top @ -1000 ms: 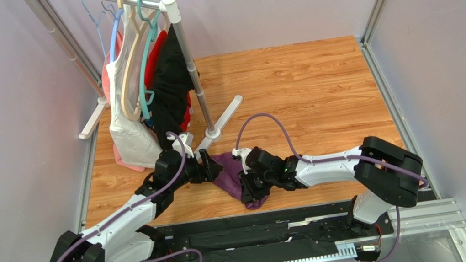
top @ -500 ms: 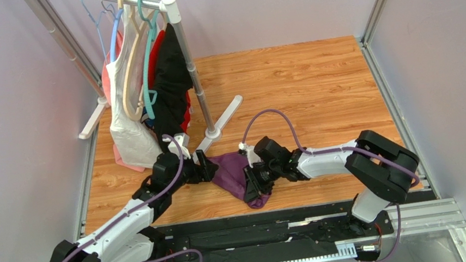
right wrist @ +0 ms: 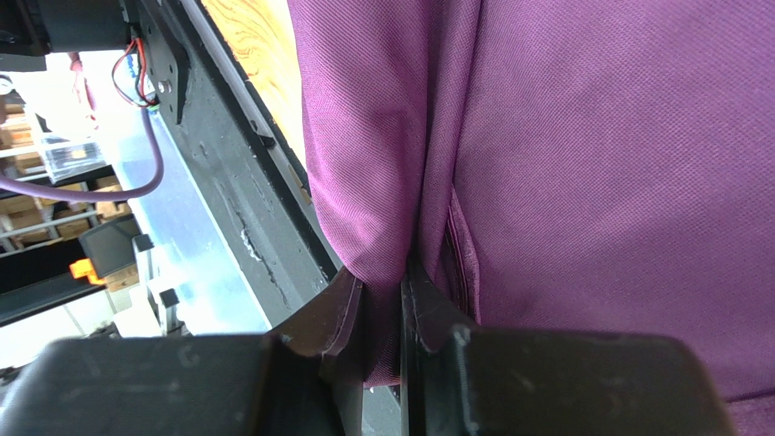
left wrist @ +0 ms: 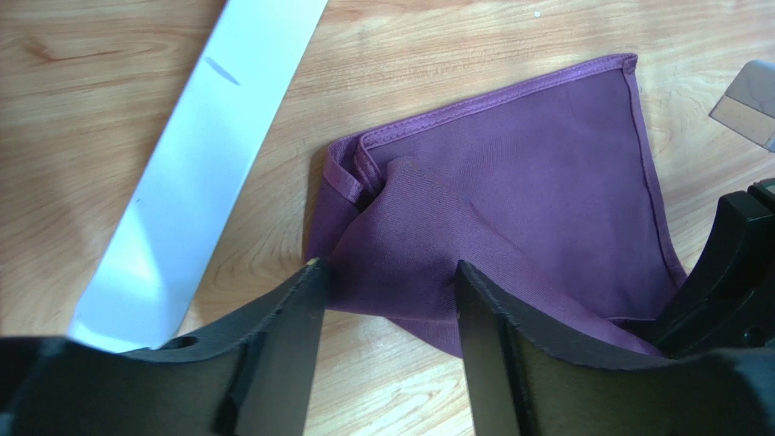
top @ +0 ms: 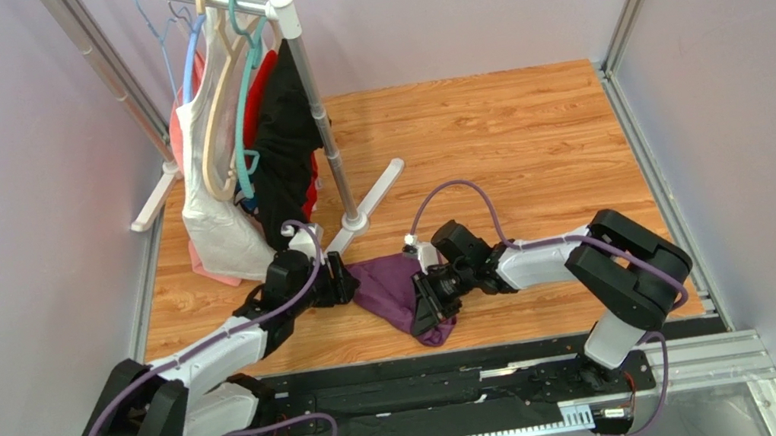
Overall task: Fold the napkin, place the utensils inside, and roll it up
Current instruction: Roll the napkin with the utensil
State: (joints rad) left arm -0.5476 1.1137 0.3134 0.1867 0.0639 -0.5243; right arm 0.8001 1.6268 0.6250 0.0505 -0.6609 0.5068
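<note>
Thin purple woven cloth napkin [left wrist: 546, 182], faintly shiny, hemmed, rumpled on grained wooden tabletop [left wrist: 109, 91]. Fold pinched tight by black right gripper [right wrist: 384, 283]; left gripper [left wrist: 389, 272] spread, straddling a ridge.

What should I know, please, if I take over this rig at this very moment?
Left gripper: open, astride a raised fold at the napkin's left end.
Right gripper: shut on a pinch of the napkin.
Napkin: bunched on the table between the arms, near the front edge.
Utensils: in no view.
Done: no neat fold yet.
Left: fold, lay utensils inside, roll.
</note>
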